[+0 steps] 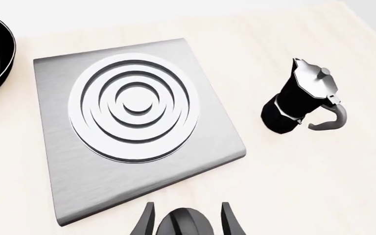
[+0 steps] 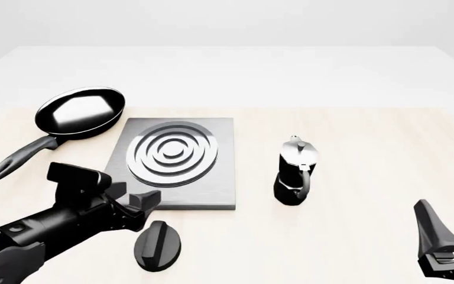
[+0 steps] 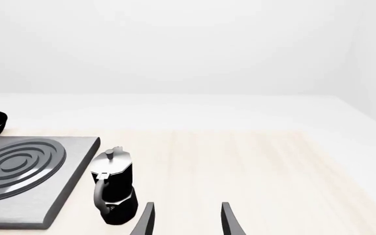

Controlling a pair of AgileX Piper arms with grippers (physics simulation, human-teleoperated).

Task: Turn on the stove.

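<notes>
The knob lies near the worktop's front edge, just in front of the stove. The left gripper is opened wide above it, not closed. If closed off-centre, the knob may be pushed aside instead of turned.

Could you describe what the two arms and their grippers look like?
Both are glossy black all over, with no visible cables or markings. The left arm is chunky and segmented, with a boxy block on top near its wrist. The left gripper and right gripper each end in two slim, tapering, blade-like fingers.
</notes>
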